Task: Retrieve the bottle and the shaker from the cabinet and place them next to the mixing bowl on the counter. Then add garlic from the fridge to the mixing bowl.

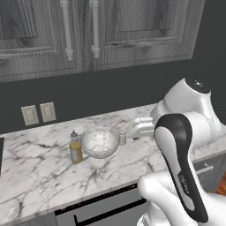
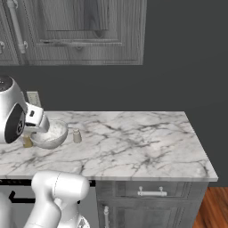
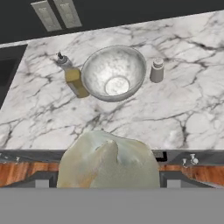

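Behind arm, bottle (image 1: 122, 139) half hidden, garlic (image 3: 108, 160) cropped

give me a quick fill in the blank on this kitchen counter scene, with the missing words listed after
1. The bottle and the shaker stand on opposite sides of the mixing ____.
2. The garlic sits in the ____, above the counter's front edge.
3. The mixing bowl is ____ inside.
4. Both cabinet doors overhead are ____.

Missing words: bowl; tool; empty; closed
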